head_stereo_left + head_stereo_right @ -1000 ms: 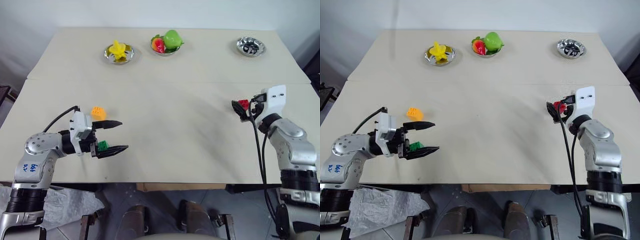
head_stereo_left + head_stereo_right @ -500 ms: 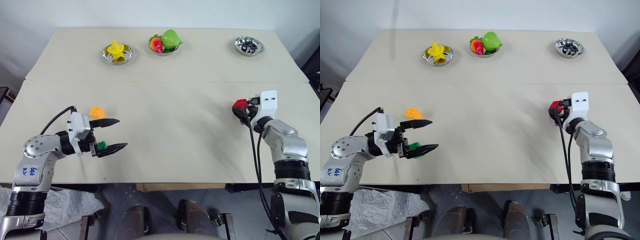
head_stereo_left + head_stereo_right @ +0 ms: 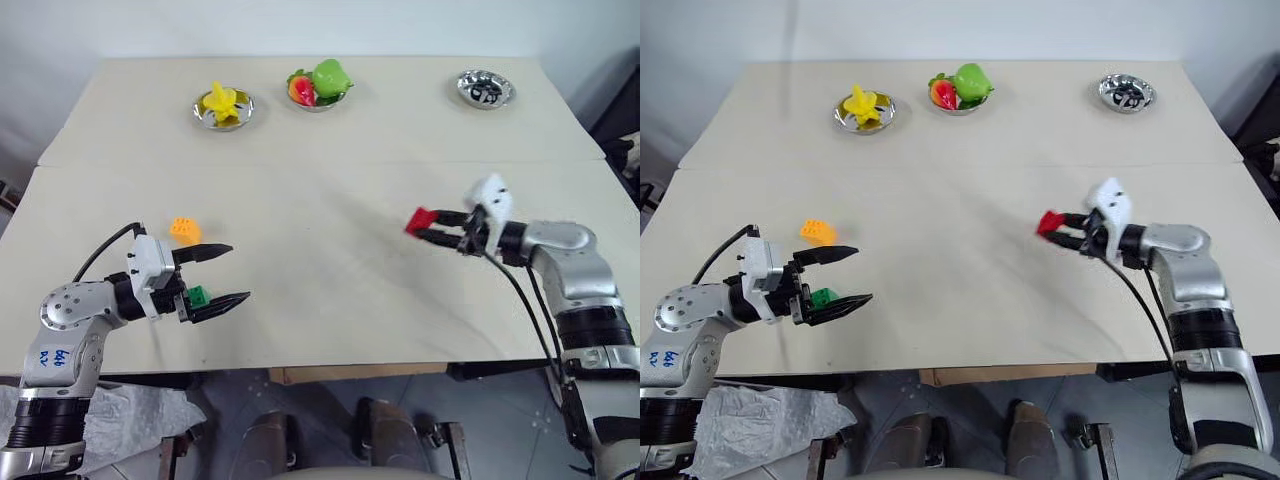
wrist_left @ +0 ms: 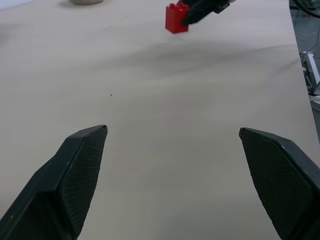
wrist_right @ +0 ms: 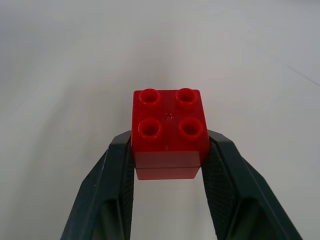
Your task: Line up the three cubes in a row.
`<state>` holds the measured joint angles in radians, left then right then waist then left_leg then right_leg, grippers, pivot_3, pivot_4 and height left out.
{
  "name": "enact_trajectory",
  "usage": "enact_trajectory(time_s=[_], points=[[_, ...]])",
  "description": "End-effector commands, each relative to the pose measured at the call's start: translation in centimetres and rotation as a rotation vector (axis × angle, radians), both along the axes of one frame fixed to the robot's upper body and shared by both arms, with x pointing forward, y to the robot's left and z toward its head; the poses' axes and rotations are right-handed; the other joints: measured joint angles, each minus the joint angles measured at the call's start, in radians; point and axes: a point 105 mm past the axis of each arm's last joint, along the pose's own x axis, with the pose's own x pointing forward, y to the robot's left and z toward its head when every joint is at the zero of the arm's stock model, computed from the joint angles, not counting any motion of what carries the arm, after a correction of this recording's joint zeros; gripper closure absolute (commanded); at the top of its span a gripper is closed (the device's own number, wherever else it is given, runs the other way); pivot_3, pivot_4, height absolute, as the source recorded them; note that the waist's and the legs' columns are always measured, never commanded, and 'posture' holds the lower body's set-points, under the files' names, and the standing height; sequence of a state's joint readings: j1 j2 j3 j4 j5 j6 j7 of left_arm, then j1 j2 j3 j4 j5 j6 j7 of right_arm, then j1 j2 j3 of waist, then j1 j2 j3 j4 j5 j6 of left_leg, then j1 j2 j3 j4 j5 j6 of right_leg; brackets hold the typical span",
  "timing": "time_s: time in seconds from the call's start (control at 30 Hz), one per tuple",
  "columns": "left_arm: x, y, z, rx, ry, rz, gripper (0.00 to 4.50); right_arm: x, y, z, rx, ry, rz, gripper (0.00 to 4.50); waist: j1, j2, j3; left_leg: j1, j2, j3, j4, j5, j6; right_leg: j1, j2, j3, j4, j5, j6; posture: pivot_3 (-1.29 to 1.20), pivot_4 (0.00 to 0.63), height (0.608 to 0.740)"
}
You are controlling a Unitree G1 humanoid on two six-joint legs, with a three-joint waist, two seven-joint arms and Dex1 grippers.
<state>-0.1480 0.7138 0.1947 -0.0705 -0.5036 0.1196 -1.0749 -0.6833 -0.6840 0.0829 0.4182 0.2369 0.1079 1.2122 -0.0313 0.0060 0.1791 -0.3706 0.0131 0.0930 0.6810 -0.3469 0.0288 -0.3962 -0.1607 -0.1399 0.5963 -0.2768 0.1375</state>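
Red cube (image 5: 169, 131) clamped in right gripper (image 3: 432, 228) above desk (image 3: 330, 290); carry toward green cube (image 3: 199, 295), orange cube (image 3: 184, 230), set studs up. Left gripper (image 3: 224, 273) wide, empty.

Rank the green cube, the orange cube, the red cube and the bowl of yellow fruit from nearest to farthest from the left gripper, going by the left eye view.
From the left gripper:
1. Green cube, by its lower finger.
2. Orange cube, just beyond its upper finger.
3. Red cube, across the table in the right gripper.
4. Bowl of yellow fruit, at the table's far edge.
Red cube and bowl are close to call.
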Motion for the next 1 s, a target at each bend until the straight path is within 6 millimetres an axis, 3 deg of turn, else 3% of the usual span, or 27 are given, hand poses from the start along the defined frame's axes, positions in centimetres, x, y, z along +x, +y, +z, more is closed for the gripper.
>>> enact_trajectory(time_s=[0.03, 0.2, 0.5, 0.7, 0.8, 1.0], points=[[0.2, 0.0, 1.0, -0.027, -0.047, 0.022, 0.0, -0.7, 1.6, 0.0, -0.088, -0.001, 0.239, 3.02, 0.001, 0.0, 0.0, 0.0, 0.0, 0.0, 0.0, 0.0, 0.0, 0.0, 0.0, 0.0, 0.0, 0.0, 0.0, 0.0, 0.15, 0.74], [0.1, 0.1, 1.0, -0.025, -0.048, 0.034, 0.0, 0.2, 2.5, -0.8, -0.093, 0.011, 0.304, 3.02, 0.005, 0.0, 0.0, 0.0, 0.001, 0.0, 0.001, 0.0, 0.0, 0.001, 0.0, -0.001, 0.0, 0.0, 0.0, 0.0, 0.15, 0.74], [-0.3, 0.7, 1.0, -0.002, -0.067, 0.061, 0.0, -0.1, 3.4, -3.0, -0.072, 0.068, 0.38, 3.02, 0.001, 0.0, 0.0, 0.0, 0.002, -0.001, 0.001, 0.0, 0.0, 0.001, -0.001, 0.0, 0.001, 0.0, 0.0, 0.0, 0.15, 0.74], [0.3, 1.2, 2.7, -0.012, -0.123, 0.09, 0.0, 0.3, 3.1, -2.4, -0.02, 0.054, 0.347, 1.0, 0.002, 0.0, 0.0, 0.0, 0.002, -0.001, 0.001, 0.0, 0.0, 0.001, -0.001, 0.0, 0.001, 0.0, 0.0, 0.0, 0.15, 0.74], [0.2, 2.3, 3.0, -0.024, -0.125, 0.134, 0.0, 0.2, 2.8, -0.9, 0.013, -0.031, 0.361, 0.03, 0.0, 0.0, 0.0, 0.0, 0.002, -0.001, 0.001, 0.0, 0.0, 0.001, -0.001, 0.0, 0.001, 0.0, 0.0, 0.0, 0.15, 0.74], [-2.3, 7.7, 2.3, -0.048, -0.083, 0.322, 0.0, -3.2, 2.4, 3.2, 0.202, -0.041, 0.483, 0.03, 0.001, 0.0, 0.001, 0.0, 0.003, -0.002, 0.001, 0.0, 0.0, 0.001, -0.001, 0.001, 0.0, 0.0, 0.0, 0.0, 0.15, 0.74]])
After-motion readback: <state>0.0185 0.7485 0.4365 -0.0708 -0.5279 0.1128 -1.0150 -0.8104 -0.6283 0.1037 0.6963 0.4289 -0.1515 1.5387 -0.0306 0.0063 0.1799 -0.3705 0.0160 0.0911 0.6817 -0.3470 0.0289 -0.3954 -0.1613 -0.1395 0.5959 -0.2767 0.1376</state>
